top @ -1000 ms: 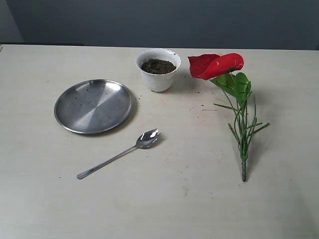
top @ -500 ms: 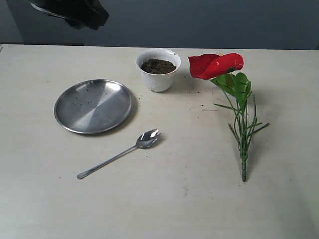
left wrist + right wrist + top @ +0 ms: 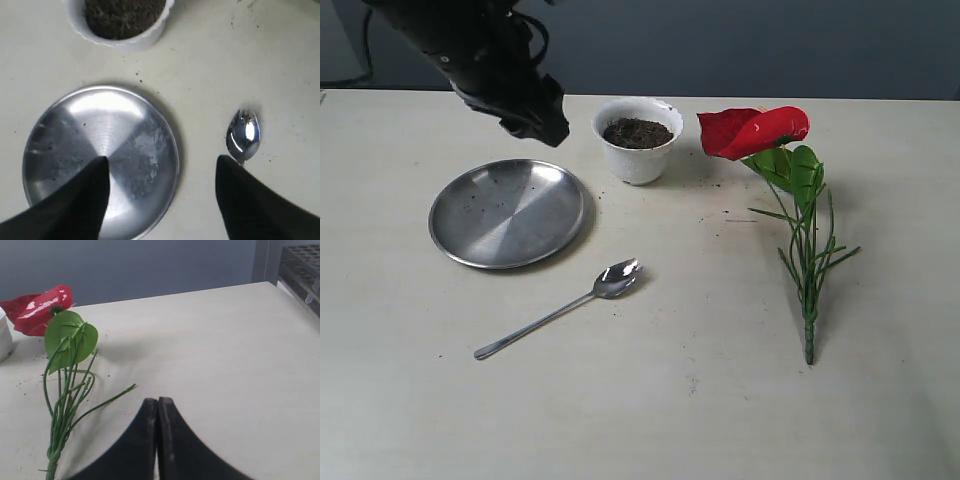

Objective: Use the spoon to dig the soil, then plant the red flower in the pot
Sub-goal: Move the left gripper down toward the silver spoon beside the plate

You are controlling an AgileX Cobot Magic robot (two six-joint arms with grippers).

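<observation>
The white scalloped pot (image 3: 638, 148) stands at the back middle with dark soil (image 3: 637, 132) inside; the left wrist view shows the pot (image 3: 122, 35) and its soil (image 3: 122, 15) too. The silver spoon (image 3: 560, 308) lies on the table in front of the plate, bowl towards the pot; its bowl (image 3: 243, 132) shows beside a finger. The red flower (image 3: 755, 130) lies flat at the right, stem towards the front, and the bloom (image 3: 40, 309) also shows in the right wrist view. My left gripper (image 3: 162, 167) hangs open and empty above the plate's edge. My right gripper (image 3: 158, 402) is shut, empty, beside the stems.
A round steel plate (image 3: 507, 212) with a few soil specks lies left of the pot; it also fills the left wrist view (image 3: 50, 145). My left arm (image 3: 485, 65) hangs above the table's back left. A rack (image 3: 302, 270) stands past the table's right edge.
My left arm has come in from the upper left and lowered towards the plate and pot. The spoon, pot and flower have not moved.
</observation>
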